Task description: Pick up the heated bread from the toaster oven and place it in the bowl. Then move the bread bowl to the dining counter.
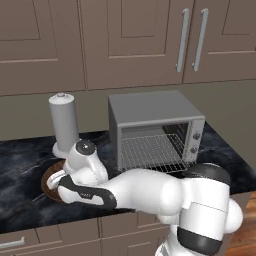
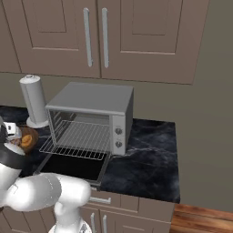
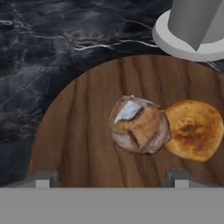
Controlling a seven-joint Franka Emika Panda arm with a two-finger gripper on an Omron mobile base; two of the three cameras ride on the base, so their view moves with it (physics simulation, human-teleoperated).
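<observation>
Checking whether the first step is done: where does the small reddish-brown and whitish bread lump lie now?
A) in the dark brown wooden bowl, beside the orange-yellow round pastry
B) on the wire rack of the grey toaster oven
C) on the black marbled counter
A: the hand view shows the bread lump resting in the wooden bowl, touching the orange-yellow pastry.

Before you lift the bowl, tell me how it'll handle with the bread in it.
The bowl looks stiff, being grained wood, so it probably won't flex. It is shallow, almost plate-like, so the bread and pastry could slide or roll off if it tilts. Its thin low rim may offer the open gripper little to grasp.
</observation>
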